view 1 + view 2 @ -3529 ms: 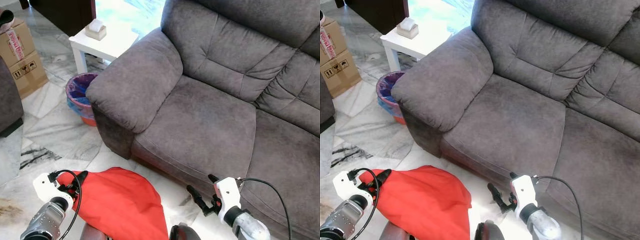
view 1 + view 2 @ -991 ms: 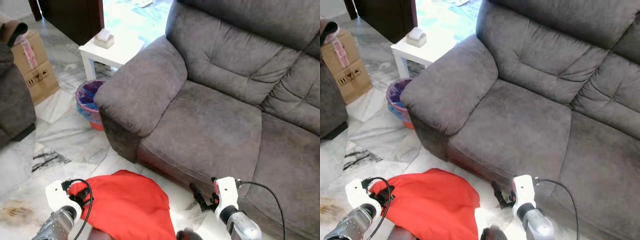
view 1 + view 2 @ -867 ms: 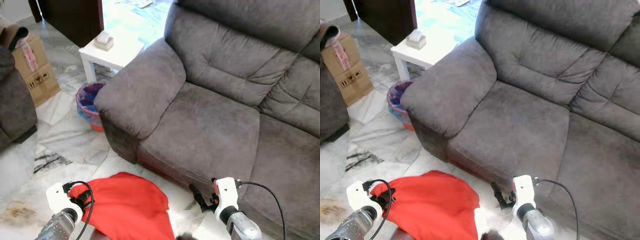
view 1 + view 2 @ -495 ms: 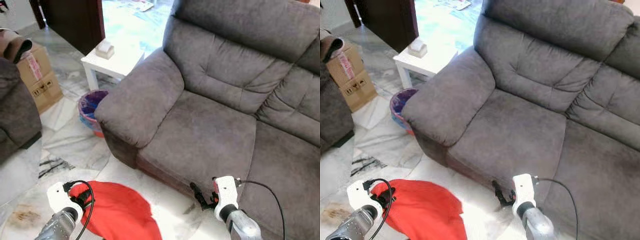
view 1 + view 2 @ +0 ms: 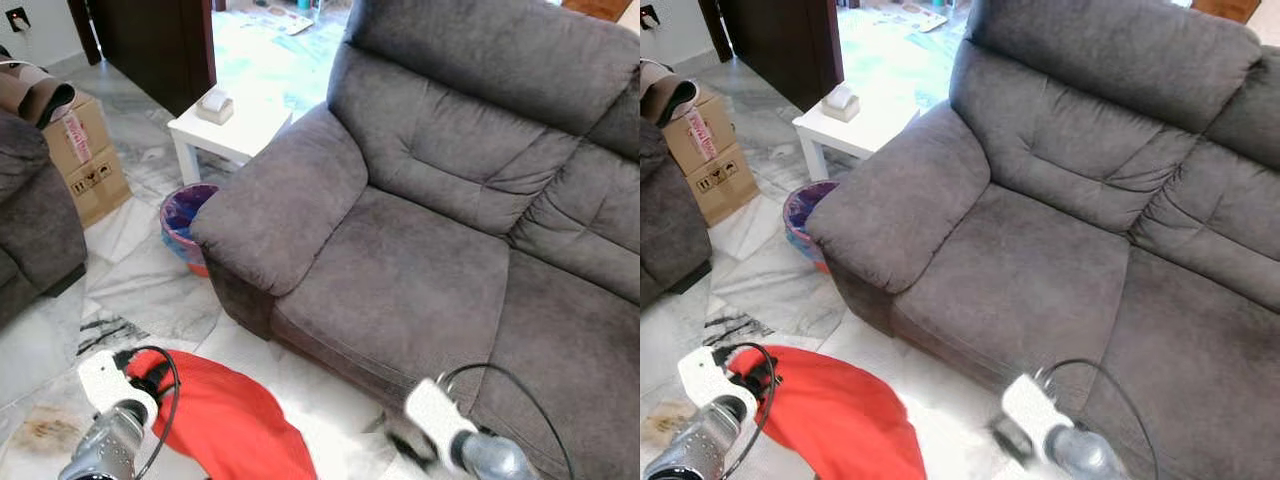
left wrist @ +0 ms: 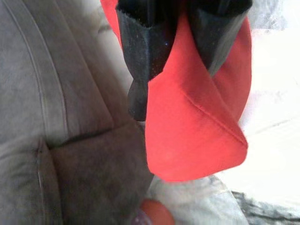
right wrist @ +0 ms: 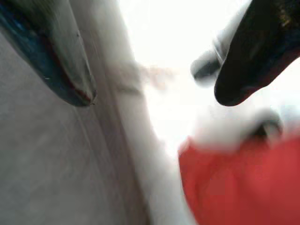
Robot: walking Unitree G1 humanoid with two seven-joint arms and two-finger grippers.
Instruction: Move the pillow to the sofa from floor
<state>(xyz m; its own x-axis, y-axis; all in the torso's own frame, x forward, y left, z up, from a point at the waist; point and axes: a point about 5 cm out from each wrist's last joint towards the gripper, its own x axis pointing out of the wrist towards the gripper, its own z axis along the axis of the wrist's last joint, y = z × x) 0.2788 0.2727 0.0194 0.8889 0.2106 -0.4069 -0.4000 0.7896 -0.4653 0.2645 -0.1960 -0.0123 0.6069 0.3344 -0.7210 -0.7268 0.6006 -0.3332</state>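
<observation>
The red pillow (image 5: 228,428) lies low at the bottom left, beside the front of the grey sofa (image 5: 400,280). My left gripper (image 5: 152,374) is shut on the pillow's far left corner. In the left wrist view its black fingers (image 6: 140,61) pinch a fold of the red pillow (image 6: 197,136), with the sofa's armrest behind. My right gripper (image 5: 402,441) is blurred low in front of the sofa seat edge. The right wrist view shows the right gripper (image 7: 154,93) with its fingers spread wide, and red cloth (image 7: 239,183) beyond them.
A white side table (image 5: 240,128) carrying a tissue box (image 5: 212,102) stands left of the sofa's armrest. A bin with a purple liner (image 5: 183,222) sits below it. A cardboard box (image 5: 88,152) and another grey seat (image 5: 28,225) are at the far left on marble floor.
The camera has tilted up, so the sofa sits lower in frame. My right arm is now blurred in motion. The left gripper keeps hold of the pillow.
</observation>
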